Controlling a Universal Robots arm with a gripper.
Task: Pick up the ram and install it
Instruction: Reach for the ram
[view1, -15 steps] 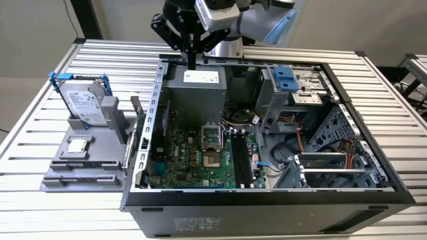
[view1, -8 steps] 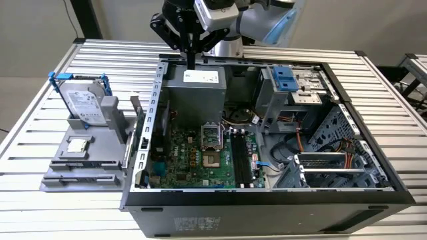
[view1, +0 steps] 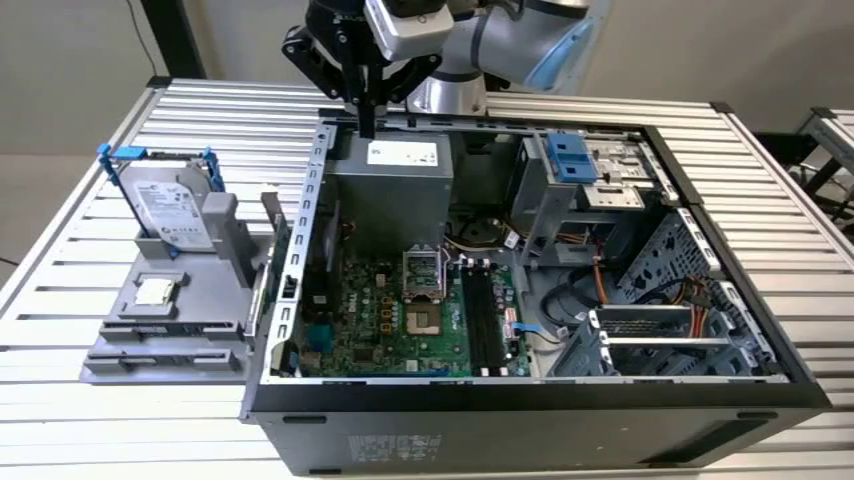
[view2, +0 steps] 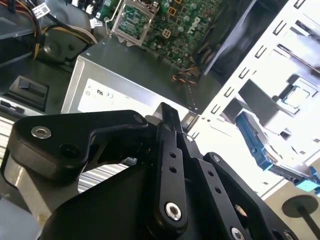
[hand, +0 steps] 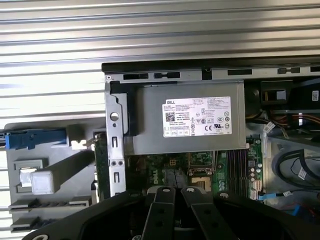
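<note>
The pincer (view1: 363, 128) is being held shut, gripping nothing, above the white-labelled power supply (view1: 400, 165); the hard drive (hand: 100, 165) is being supported on edge in the gray holder (view1: 160, 350) at the exterior view's left.

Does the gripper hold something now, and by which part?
Nothing is held: the gripper hangs shut and empty above the power supply.

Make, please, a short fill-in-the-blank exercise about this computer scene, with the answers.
1. The gripper hangs above the power supply, whose label is ___.
2. The hard drive stands in a ___ frame.
3. The hard drive stands ___ the computer case, on a grey holder.
Answers: white; blue; outside.
</note>
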